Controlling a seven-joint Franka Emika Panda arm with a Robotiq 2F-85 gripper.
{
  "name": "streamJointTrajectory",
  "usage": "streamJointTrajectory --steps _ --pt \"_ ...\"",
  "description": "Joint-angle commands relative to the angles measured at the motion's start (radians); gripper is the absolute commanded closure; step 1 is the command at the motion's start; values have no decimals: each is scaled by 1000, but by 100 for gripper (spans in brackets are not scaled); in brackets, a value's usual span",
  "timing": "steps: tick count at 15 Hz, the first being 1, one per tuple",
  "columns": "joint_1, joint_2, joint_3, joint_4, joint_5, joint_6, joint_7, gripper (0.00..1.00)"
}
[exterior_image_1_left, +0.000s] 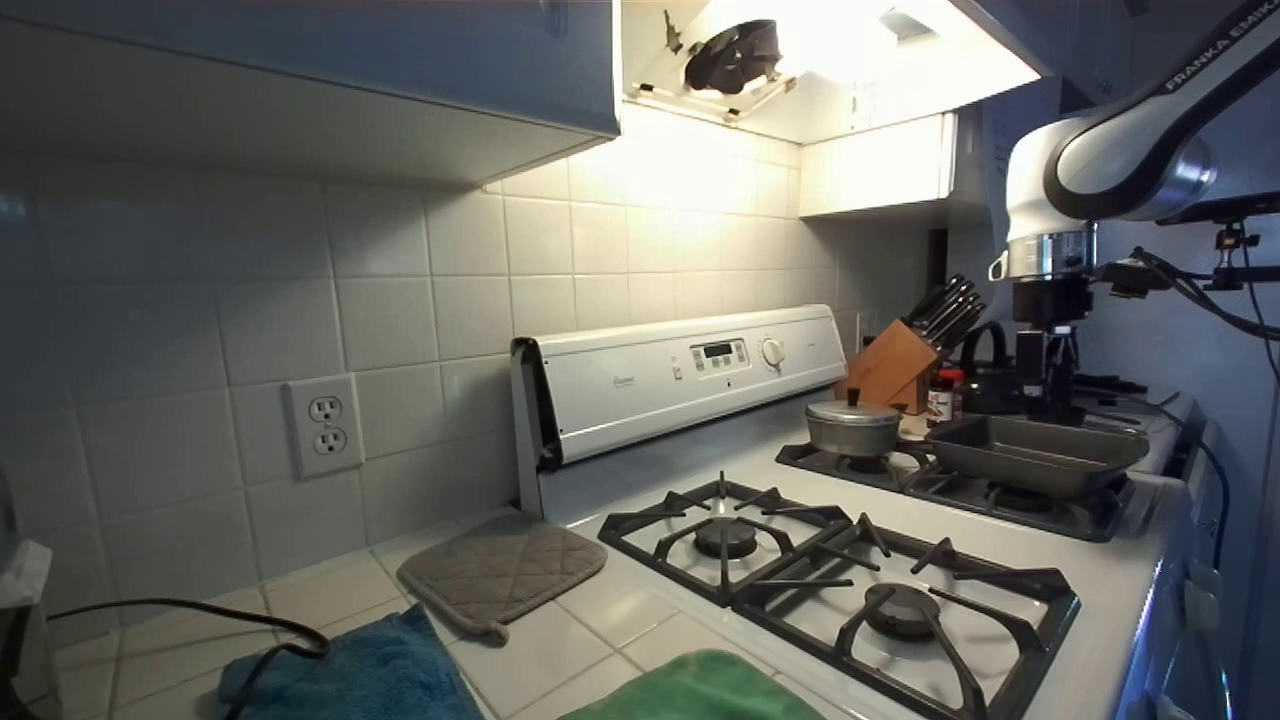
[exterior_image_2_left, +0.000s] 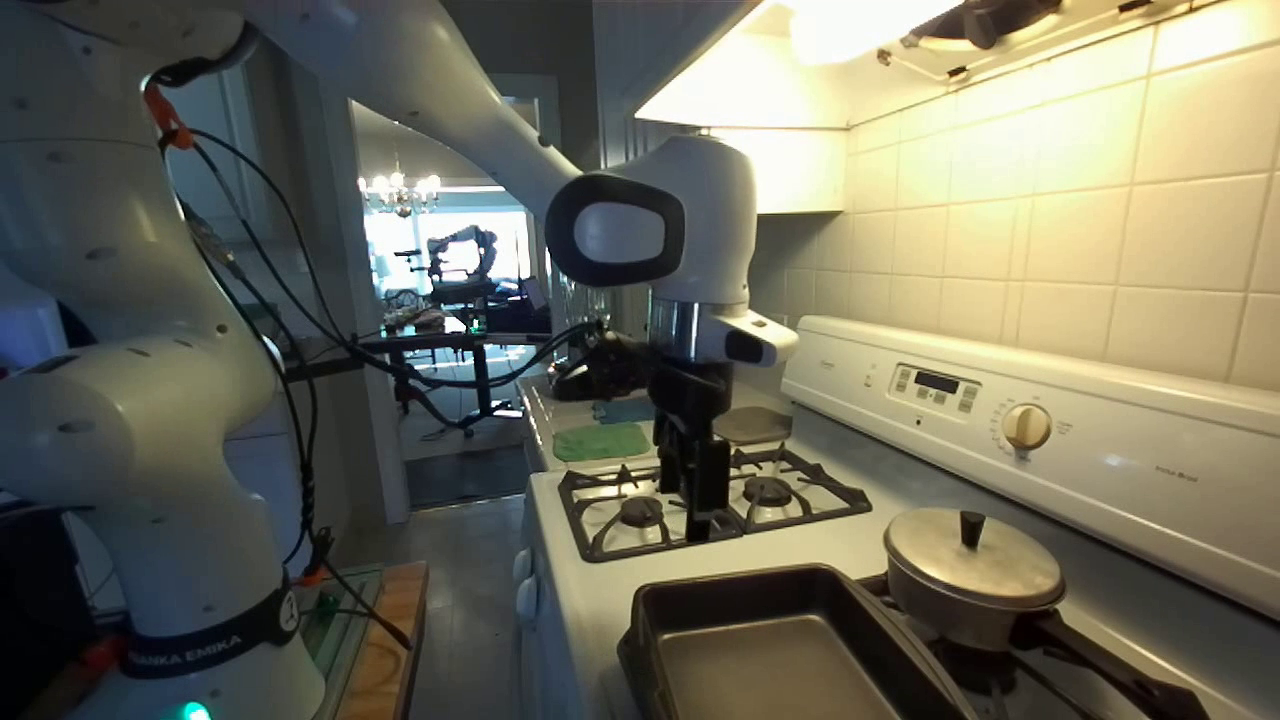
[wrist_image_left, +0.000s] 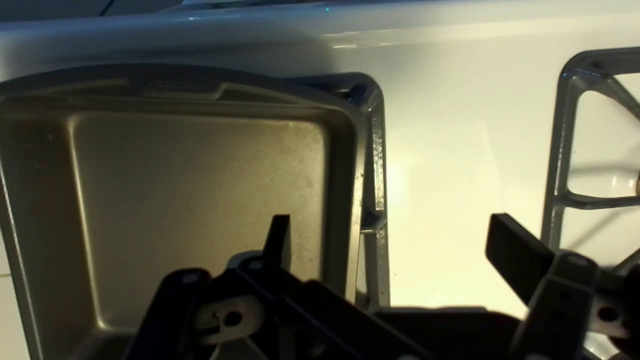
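Note:
My gripper (wrist_image_left: 390, 220) is open, pointing down, with nothing held between its fingers. In the wrist view one finger (wrist_image_left: 280, 240) overlaps the inside of a dark rectangular baking pan (wrist_image_left: 200, 190). The other finger (wrist_image_left: 520, 255) stands over the white stovetop (wrist_image_left: 445, 165). The pan's side rim runs through the gap between them; how far above it they hang is hard to tell. In an exterior view the gripper (exterior_image_1_left: 1052, 405) appears by the pan (exterior_image_1_left: 1030, 455), which rests on a burner grate. A lidded metal pot (exterior_image_2_left: 970, 560) sits beside the pan.
Black burner grates (exterior_image_1_left: 725, 540) cover the near side. Behind the burners rises the control panel (exterior_image_1_left: 700, 370). A knife block (exterior_image_1_left: 885, 365) and small bottle (exterior_image_1_left: 940, 400) stand past the pot. Counter items include a grey pot holder (exterior_image_1_left: 505, 570), blue cloth (exterior_image_1_left: 370, 670) and green cloth (exterior_image_1_left: 700, 690).

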Motion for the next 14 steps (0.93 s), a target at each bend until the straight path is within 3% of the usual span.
streamJointTrajectory --steps 1,14 --pt "-5 59 -23 12 16 76 -91 0" --pt "-14 205 -18 9 54 259 -251 0"
